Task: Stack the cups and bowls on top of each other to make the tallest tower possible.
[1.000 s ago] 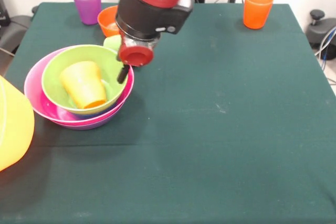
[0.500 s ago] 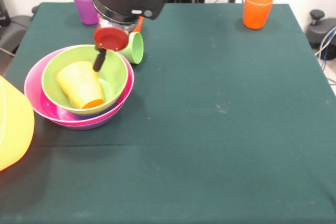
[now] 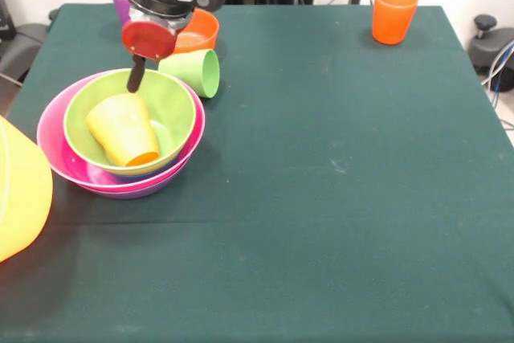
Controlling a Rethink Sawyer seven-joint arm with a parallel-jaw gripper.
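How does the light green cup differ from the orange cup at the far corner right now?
The light green cup lies on its side with its mouth facing right, while the orange cup stands upright, mouth up. The light green cup sits close behind the stacked bowls, right beside the orange bowl; the orange cup stands alone near the table's edge, with nothing around it. Both are small glossy tumblers of similar size, and neither is stacked yet.
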